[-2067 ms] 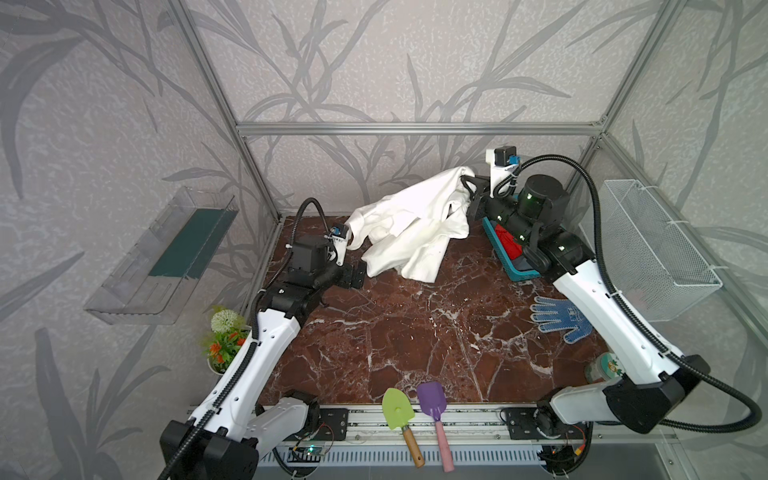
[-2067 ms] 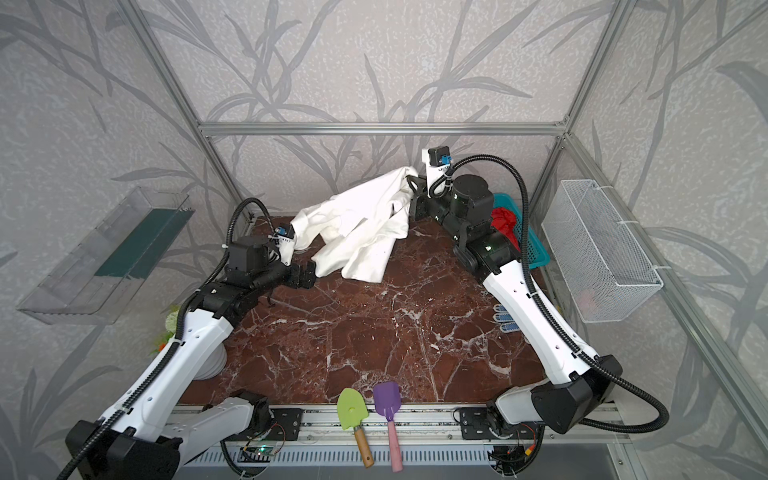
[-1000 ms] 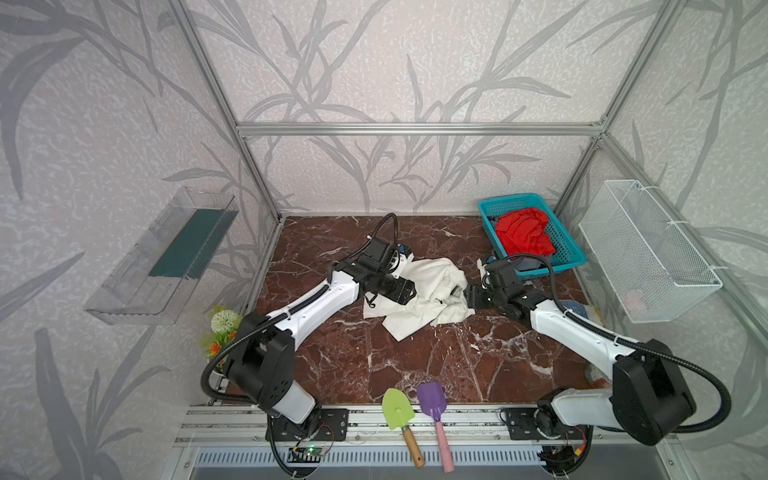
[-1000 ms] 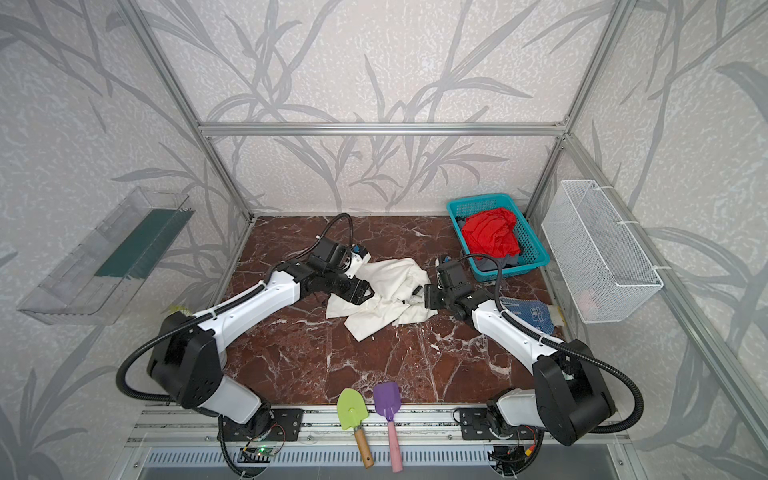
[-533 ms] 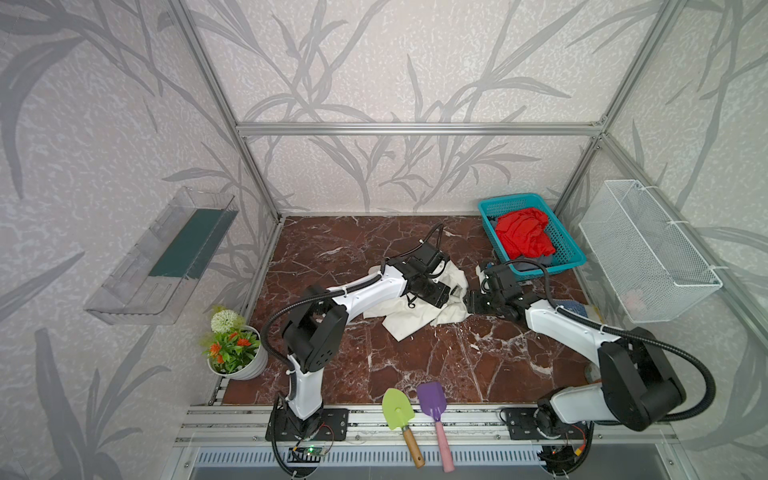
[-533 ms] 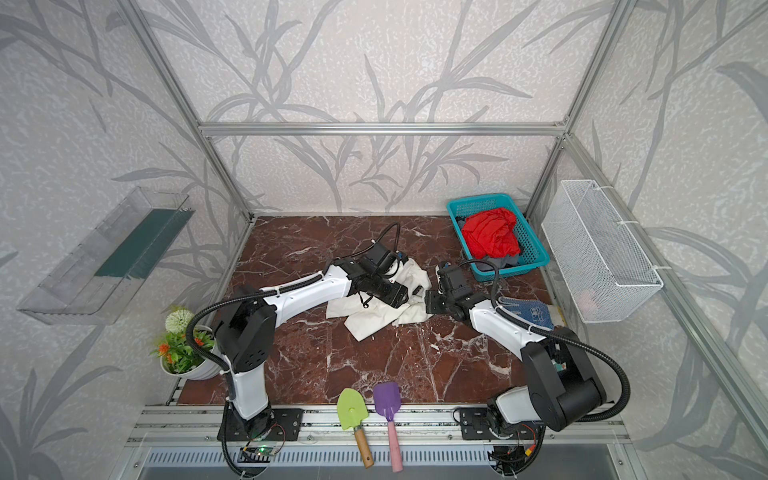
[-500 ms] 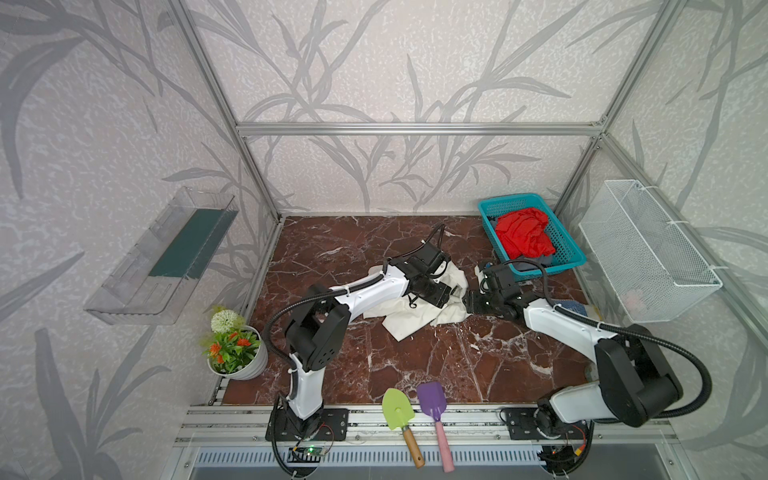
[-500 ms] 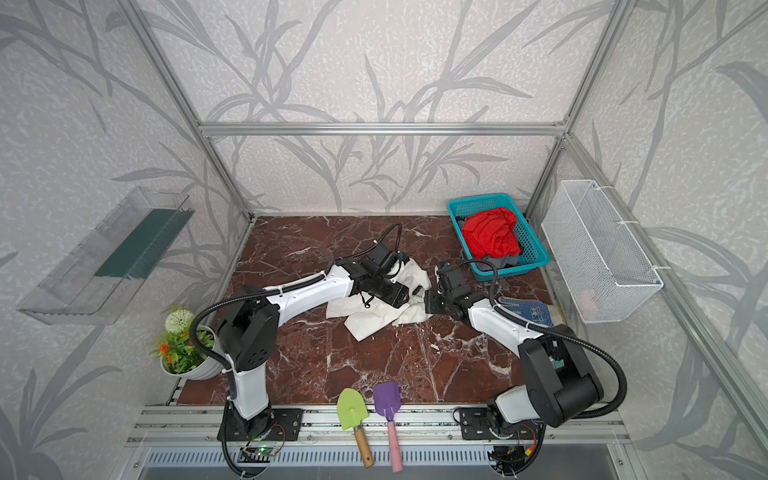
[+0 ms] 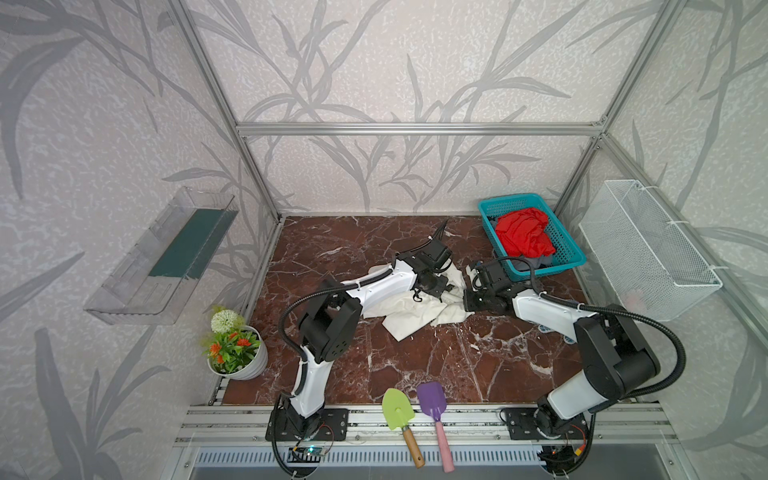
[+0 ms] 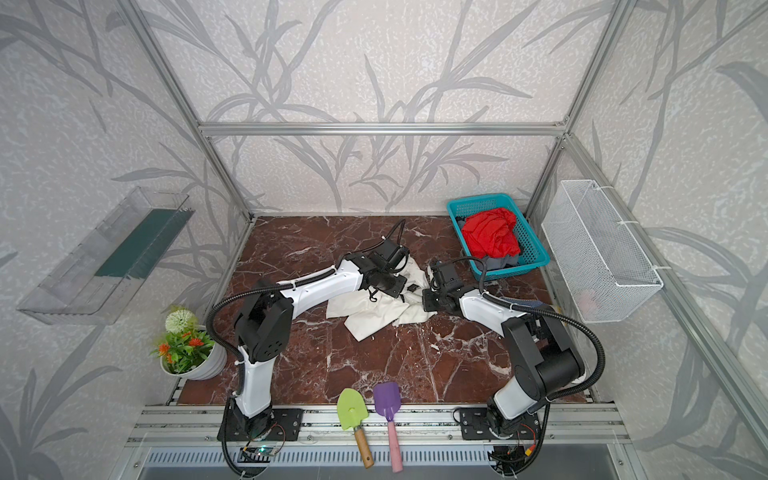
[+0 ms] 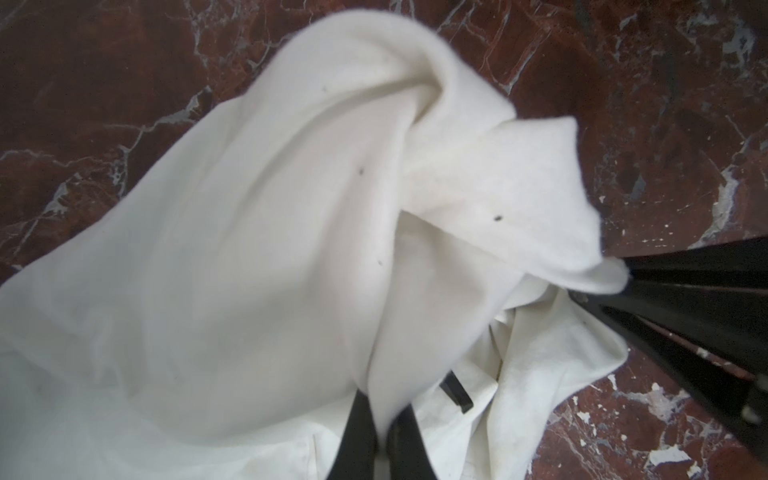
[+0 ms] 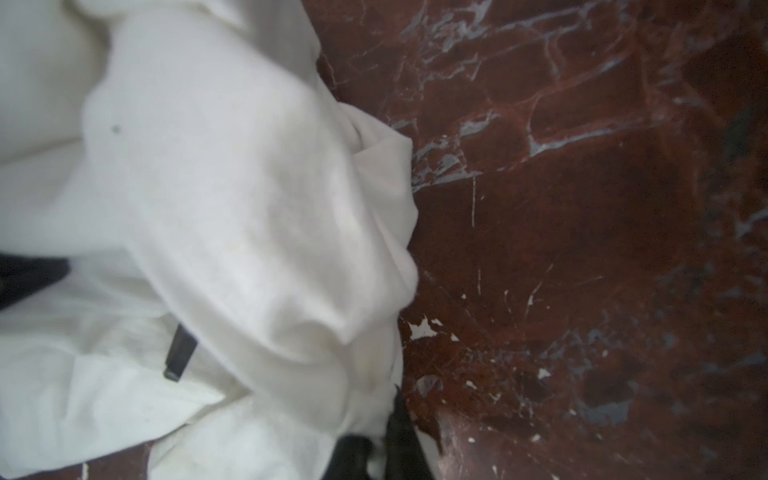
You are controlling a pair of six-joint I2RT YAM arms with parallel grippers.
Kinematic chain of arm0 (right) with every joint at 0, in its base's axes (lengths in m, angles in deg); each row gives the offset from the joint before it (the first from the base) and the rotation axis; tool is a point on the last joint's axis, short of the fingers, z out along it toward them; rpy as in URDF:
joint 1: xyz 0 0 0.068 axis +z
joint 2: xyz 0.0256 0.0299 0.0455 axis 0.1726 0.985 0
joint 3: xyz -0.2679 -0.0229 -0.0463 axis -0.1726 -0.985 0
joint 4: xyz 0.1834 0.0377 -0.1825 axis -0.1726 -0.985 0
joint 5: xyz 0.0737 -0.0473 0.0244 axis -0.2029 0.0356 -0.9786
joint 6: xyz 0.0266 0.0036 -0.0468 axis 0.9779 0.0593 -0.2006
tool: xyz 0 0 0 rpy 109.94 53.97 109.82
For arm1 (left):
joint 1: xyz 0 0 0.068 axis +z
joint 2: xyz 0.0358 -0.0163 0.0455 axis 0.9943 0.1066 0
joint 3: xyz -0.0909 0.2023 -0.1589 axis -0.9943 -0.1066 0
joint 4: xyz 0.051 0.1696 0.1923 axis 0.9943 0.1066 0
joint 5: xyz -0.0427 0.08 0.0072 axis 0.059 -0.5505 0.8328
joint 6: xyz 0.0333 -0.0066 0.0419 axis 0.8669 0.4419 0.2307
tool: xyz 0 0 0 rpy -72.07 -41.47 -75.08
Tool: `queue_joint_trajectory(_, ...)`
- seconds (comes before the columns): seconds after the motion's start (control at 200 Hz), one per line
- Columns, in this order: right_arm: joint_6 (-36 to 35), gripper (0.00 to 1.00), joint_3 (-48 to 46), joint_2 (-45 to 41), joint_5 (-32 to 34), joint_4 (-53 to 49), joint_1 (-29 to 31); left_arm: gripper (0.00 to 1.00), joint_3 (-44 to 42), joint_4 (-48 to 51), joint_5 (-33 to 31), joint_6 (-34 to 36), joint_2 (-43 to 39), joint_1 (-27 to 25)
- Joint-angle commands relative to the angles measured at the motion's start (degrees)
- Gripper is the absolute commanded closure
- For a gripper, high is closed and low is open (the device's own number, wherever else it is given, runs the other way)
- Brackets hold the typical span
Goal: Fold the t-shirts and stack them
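Showing two arms bent low over one crumpled cream shirt (image 9: 415,311) on the marble surface (image 9: 415,361).

Left jaws: together, clamped on a raised fold well inside the cloth. Most of the shirt lies beyond them and off to their left, its long axis running from the grip back toward the left arm's elbow.

Between the two grips: a short, slack span of cloth. The pinch points sit near each other, so the coming spread likely depends on the jaws parting along this span.

Right jaws: together, clamped on the shirt's near edge. All the cloth lies to their left, with bare surface to their right.

Shirt as seen: soft, matte, heaped in rounded folds, neither flat nor squared. One short black bar shows among the creases, probably part of a print.

Far right, well apart from both jaws: a red shirt (image 9: 523,235) piled over a dark grey shirt (image 9: 540,262) in a teal basket (image 9: 511,198), both unfolded.
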Motion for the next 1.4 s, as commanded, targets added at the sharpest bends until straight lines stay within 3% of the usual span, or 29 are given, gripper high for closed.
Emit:
queue_joint_trajectory(0.0, -2.3, 1.00, 2.7, -1.7, -0.1, -1.2, -0.4, 1.00, 0.9, 2.5, -3.5, 1.0, -3.8, 0.4)
queue_joint_trajectory(0.2, -6.0, 1.00, 5.2, -11.8, 4.9, -5.6, -2.0, 1.00, 2.8, 4.3, -11.4, 3.3, -7.4, 2.7)
queue_joint_trajectory(0.36, -9.8, 1.00, 11.4, -20.9, 5.6, -10.9, -3.6, 1.00, 11.9, 7.0, -9.4, 5.2, -5.3, 7.3)
queue_joint_trajectory(0.52, -11.3, 1.00, 20.0, -26.3, -1.6, -15.8, -3.4, 1.00, 24.5, 6.9, -0.1, 8.3, -4.0, 9.7)
queue_joint_trajectory(0.64, -9.7, 1.00, 22.2, -30.3, -8.7, -14.0, -1.1, 1.00, 24.9, 0.7, 6.8, 9.8, -7.9, 11.0)
queue_joint_trajectory(0.74, -8.1, 1.00, 21.8, -31.1, -12.5, -10.2, 4.0, 1.00, 19.9, -3.0, 4.6, 4.9, -10.7, 14.0)
queue_joint_trajectory(0.765, -7.4, 1.00, 21.6, -30.7, -13.2, -9.2, 5.5, 0.88, 18.8, -2.5, 2.1, 3.2, -10.8, 14.8)
queue_joint_trajectory(0.825, -5.5, 1.00, 20.9, -28.2, -14.4, -6.4, 9.5, 0.57, 17.0, 1.3, -2.8, -0.6, -9.5, 17.2)
queue_joint_trajectory(0.89, -3.4, 1.00, 20.1, -23.4, -13.9, -3.0, 14.3, 0.45, 17.4, 10.1, -7.4, -4.3, -7.4, 19.9)
queue_joint_trajectory(0.98, 0.4, 1.00, 21.5, -14.2, -11.3, 0.3, 19.6, 0.41, 11.0, 14.9, -13.0, -8.7, -9.7, 22.6)
queue_joint_trajectory(1.14, 8.7, 1.00, 30.4, 5.4, -12.1, 6.5, 22.2, 0.30, -14.9, 6.5, -22.4, -15.7, -28.8, 25.1)
queue_joint_trajectory(1.285, 9.1, 1.00, 49.8, 25.0, -13.3, 4.9, 22.3, 0.28, -28.4, 5.7, -22.9, -19.5, -43.1, 25.9)
queue_joint_trajectory(1.395, 7.5, 1.00, 66.8, 37.2, -10.1, -0.8, 22.1, 0.28, -35.2, 7.8, -23.0, -23.4, -50.9, 25.9)
